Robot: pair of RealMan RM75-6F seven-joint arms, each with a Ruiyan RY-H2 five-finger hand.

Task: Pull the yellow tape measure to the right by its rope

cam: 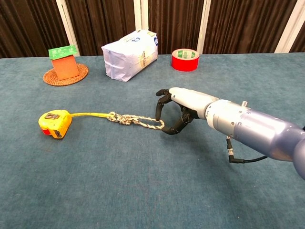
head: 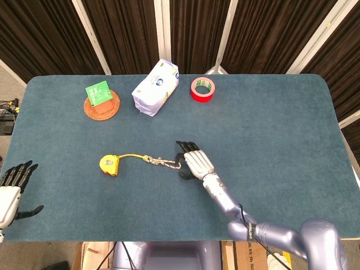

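The yellow tape measure [head: 109, 165] [cam: 55, 122] lies on the blue table, left of centre. A short yellow strip leads right from it to a knotted pale rope [head: 160, 162] [cam: 136, 120] that ends in a loop. My right hand [head: 194, 160] [cam: 181, 107] is arched over the loop's right end, fingertips on the far side and thumb on the near side. A gap shows between them, and the rope lies flat on the cloth. My left hand [head: 14, 180] hangs at the table's near left edge, fingers spread, holding nothing.
At the back stand a green-topped orange box on a woven coaster [head: 102, 105] [cam: 65, 74], a white packet [head: 156, 87] [cam: 129, 55] and a red tape roll [head: 202, 89] [cam: 185, 59]. Bare blue cloth [head: 281, 146] stretches to the right of my right hand.
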